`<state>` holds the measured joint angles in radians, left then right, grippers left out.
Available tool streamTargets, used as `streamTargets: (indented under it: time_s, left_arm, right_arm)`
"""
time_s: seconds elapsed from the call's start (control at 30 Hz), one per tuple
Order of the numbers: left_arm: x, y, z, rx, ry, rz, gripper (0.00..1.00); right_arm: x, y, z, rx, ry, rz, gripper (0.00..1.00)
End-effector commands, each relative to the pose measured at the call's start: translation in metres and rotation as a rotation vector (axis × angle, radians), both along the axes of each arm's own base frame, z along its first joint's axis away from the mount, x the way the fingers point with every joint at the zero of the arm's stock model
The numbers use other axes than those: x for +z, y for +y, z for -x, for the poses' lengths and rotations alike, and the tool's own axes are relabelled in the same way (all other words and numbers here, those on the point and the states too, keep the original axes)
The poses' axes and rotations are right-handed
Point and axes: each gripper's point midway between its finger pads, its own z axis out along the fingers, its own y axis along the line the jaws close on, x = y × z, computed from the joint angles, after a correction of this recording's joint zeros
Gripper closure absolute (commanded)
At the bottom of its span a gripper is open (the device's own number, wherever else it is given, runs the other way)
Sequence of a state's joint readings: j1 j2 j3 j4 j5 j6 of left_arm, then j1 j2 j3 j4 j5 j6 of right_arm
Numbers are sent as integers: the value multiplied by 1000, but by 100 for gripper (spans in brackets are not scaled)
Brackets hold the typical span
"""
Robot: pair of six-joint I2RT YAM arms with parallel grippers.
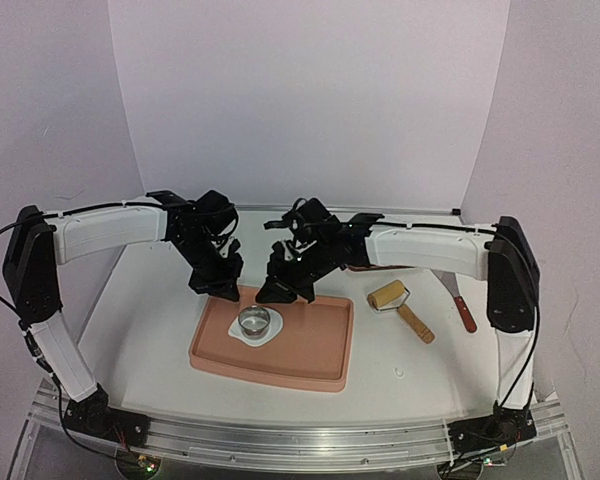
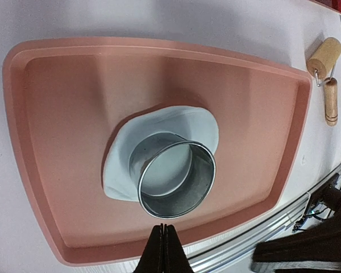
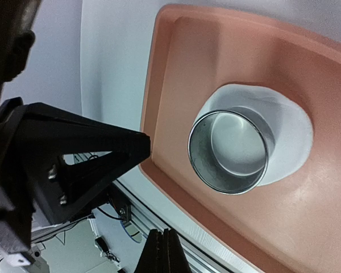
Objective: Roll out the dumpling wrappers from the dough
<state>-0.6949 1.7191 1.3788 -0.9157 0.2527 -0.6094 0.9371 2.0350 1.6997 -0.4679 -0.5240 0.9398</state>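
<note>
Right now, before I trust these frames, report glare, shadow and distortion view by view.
Top external: soft, even light, sharp, only faint shadows on the table. Left wrist: the wide lens bows the tray rim; the ring cutter mirrors light, and the dough throws a shadow beside it. Right wrist: the left arm looms large and dark; the ring cutter's inner wall gleams.

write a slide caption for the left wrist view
Shut left gripper looks down on a metal ring cutter standing on flattened dough in a pink tray, rolling pin on the table beyond.
</note>
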Motion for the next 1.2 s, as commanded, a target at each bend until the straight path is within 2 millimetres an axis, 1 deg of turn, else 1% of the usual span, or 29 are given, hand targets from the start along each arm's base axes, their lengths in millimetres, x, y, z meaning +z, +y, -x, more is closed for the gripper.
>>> streamTargets:
  time_s: [0.0, 0.07, 0.2, 0.37, 0.5, 0.63, 0.8, 0.87, 0.9, 0.93, 1.07, 1.17]
  left_arm:
    - [8, -16, 3, -25, 1, 104, 100]
    - [8, -21, 4, -28, 4, 144, 100]
    - [5, -27, 4, -26, 9, 184, 100]
    - [-3, -27, 4, -23, 24, 174, 100]
    - [-11, -24, 6, -21, 33, 162, 100]
    - [-21, -23, 8, -23, 44, 156, 100]
    - [-41, -15, 12, -9, 61, 118, 100]
    - [-51, -10, 15, 1, 72, 96, 100]
    - [-53, -9, 16, 1, 73, 94, 100]
    - [-58, -7, 17, 5, 76, 90, 100]
    - [-71, -4, 21, 18, 85, 84, 100]
    - [-81, -1, 23, 25, 100, 66, 100]
  right_arm:
    - [-8, 30, -2, 45, 46, -119, 100]
    - [-15, 34, -5, 52, 49, -115, 100]
    - [-32, 31, -9, 46, 65, -90, 100]
    - [-46, 21, -14, 40, 76, -66, 100]
    - [-54, 17, -15, 48, 78, -57, 100]
    - [-66, 13, -15, 51, 91, -40, 100]
    - [-96, 6, -17, 69, 125, -8, 100]
    - [-113, -2, -17, 70, 148, 15, 100]
    - [-118, -5, -17, 68, 157, 23, 100]
    - [-127, -12, -17, 64, 169, 37, 100]
    - [-144, -23, -17, 70, 200, 56, 100]
    - [-144, -23, -17, 75, 199, 51, 100]
